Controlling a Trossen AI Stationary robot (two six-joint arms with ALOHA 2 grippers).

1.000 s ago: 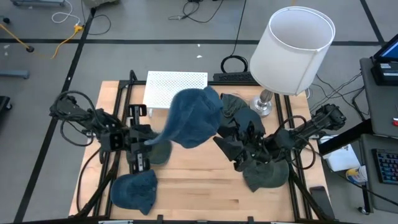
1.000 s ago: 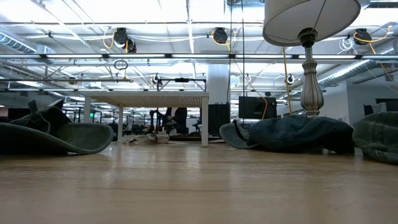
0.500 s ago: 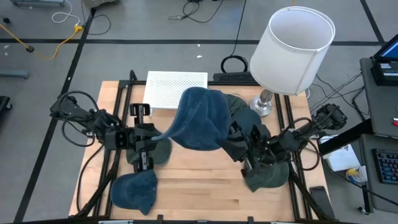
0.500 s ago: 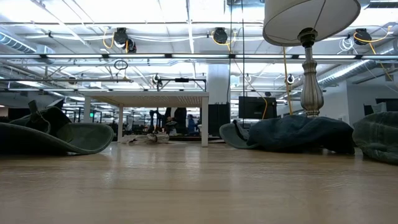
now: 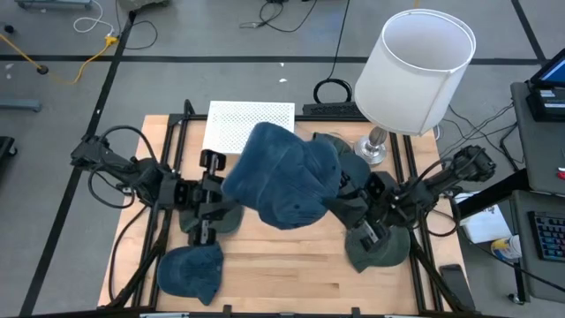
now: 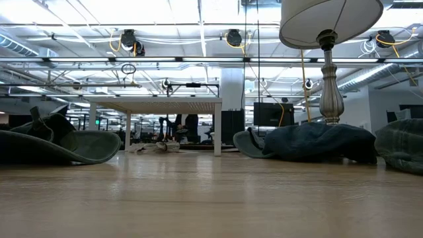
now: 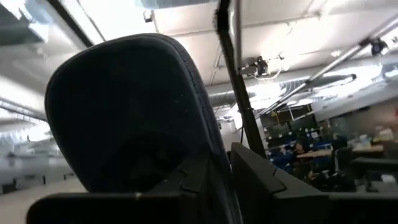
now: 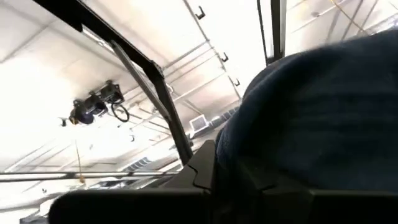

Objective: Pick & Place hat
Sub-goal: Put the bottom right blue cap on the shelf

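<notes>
The blue hat [image 5: 287,175] hangs in the air above the middle of the tabletop [image 5: 282,265], between both arms. The right gripper [image 5: 340,205] has its fingers clamped on the hat's edge. The left gripper [image 5: 228,187] is at the opposite edge; I cannot tell if its fingers grip it.

A robotics lab in an open industrial hall. The wooden surface [image 5: 291,265] stands on a grey floor [image 5: 221,35] marked with black tape and strewn with cables [image 5: 88,53]. Beyond it run exposed ceiling pipes [image 6: 198,61], bright strip lights [image 6: 132,13], white tables [image 6: 158,106] and monitors [image 6: 272,114].
</notes>
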